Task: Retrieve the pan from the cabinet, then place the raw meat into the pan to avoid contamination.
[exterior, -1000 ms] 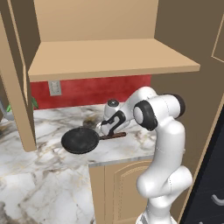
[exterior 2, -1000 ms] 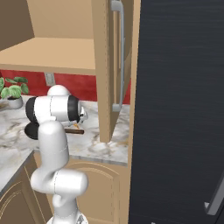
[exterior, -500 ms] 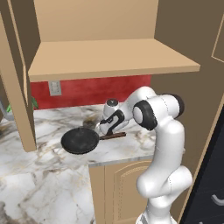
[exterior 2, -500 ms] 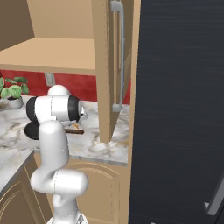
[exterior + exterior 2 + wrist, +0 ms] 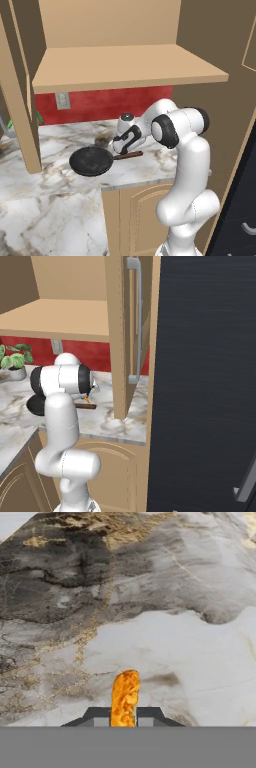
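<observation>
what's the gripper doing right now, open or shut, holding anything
Gripper: shut on an orange piece of meat, with the pan resting on the marble counter.

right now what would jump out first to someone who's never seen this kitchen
The white arm bent low over the marble counter, its pincer shut on an orange piece of meat by the brown handle of the black pan near the counter's front edge. Above it, the open tan cabinet with its bare wooden shelf stands against a red back wall. In the right base view, a potted plant sits far left.
</observation>
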